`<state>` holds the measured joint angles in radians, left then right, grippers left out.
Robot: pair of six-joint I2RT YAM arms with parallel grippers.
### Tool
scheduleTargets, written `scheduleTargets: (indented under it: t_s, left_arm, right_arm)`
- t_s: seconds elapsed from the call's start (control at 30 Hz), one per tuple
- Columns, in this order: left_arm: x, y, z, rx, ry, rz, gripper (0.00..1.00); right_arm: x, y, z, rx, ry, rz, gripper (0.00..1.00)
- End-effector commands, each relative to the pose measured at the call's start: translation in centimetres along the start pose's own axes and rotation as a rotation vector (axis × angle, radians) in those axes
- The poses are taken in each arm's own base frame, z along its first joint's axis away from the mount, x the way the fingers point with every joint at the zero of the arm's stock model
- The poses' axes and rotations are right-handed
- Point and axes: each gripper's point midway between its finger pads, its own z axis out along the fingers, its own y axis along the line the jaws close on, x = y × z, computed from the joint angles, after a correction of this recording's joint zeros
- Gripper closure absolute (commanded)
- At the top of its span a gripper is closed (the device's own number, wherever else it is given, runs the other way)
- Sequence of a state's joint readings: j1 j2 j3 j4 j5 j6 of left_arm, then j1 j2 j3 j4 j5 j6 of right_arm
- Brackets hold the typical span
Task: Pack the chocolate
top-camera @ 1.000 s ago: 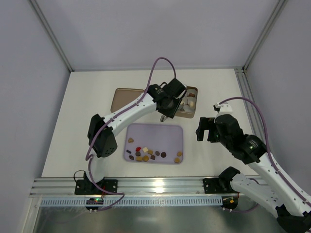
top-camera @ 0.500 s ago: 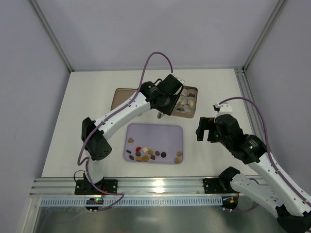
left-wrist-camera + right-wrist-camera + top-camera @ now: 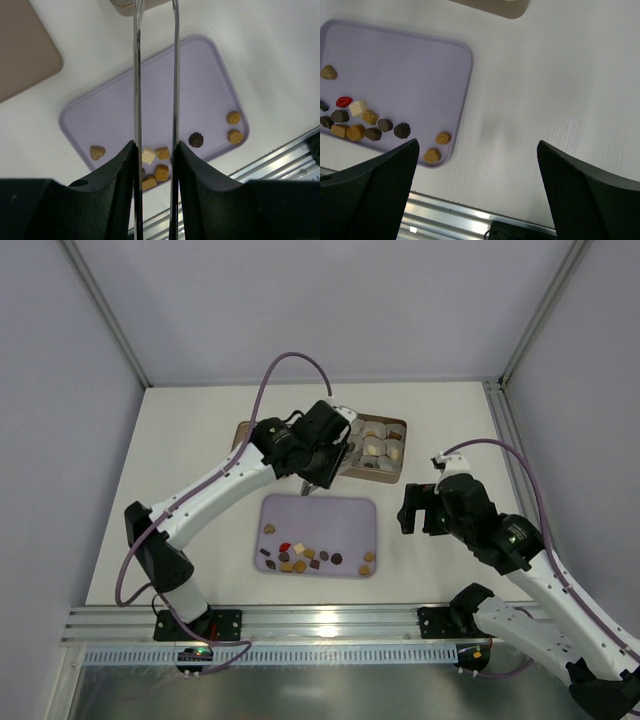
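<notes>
The left arm stretches across the bench (image 3: 180,440). Its hand (image 3: 311,482) points down over the tray's (image 3: 330,520) far edge, thin fingers (image 3: 137,90) apart, nothing seen between them. The right hand (image 3: 416,508) hovers right of the tray, spread wide. Chocolate (image 3: 300,558) lies along the tray's near edge. Only the top view shows inside the box (image 3: 378,450) beyond the tray.
</notes>
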<state>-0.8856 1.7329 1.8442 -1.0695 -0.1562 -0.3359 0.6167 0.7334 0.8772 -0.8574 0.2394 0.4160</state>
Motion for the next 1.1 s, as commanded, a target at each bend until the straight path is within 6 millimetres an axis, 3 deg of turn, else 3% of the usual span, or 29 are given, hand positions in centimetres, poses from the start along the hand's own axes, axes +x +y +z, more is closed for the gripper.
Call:
scheduleTargets:
  t_s: [0.0,0.17,0.37,0.57,1.07]
  left_arm:
    - [2.2,0.6,-2.6,0.026,0.005,-0.019,0.64]
    - [5.9,1.3,-4.6,0.04,0.028,-0.02,0.64]
    - [11.7,1.4,-5.1,0.045,0.13,0.024,0.64]
    - [15.7,0.3,-5.5,0.082,0.181,0.069,0.63]
    - [18.8,-1.4,-5.5,0.128,0.234,0.119,0.62]
  right_arm:
    - [-0.3,1.6,-0.6,-0.084,0.021,-0.013,0.0]
    - [0.8,2.2,-0.3,-0.121,0.065,-0.003,0.0]
    - [1.5,2.9,0.1,-0.149,0.105,0.007,0.0]
    - [2.0,3.0,0.5,-0.145,0.139,-0.001,0.0]
    - [2.9,2.8,0.8,-0.139,0.157,0.009,0.0]
